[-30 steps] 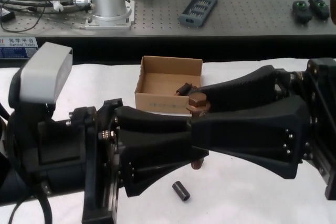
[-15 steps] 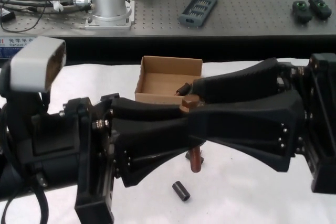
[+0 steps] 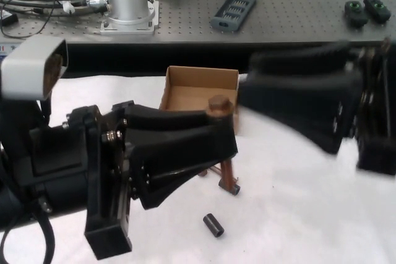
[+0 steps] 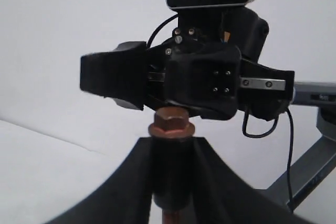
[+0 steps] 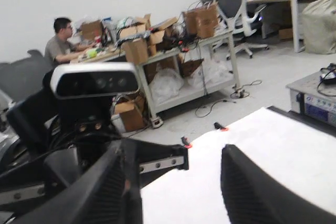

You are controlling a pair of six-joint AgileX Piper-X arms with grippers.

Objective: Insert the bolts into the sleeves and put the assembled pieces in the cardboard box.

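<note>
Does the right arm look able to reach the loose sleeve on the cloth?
Probably yes: the right gripper is open and empty, and the sleeve lies uncovered, though the left gripper's bolt hangs nearby.

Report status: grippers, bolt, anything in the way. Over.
Left gripper shut on bolt, head up, beside cardboard box. Right gripper open, empty, apart from the bolt. Loose sleeve on cloth, apart from both grippers.
</note>
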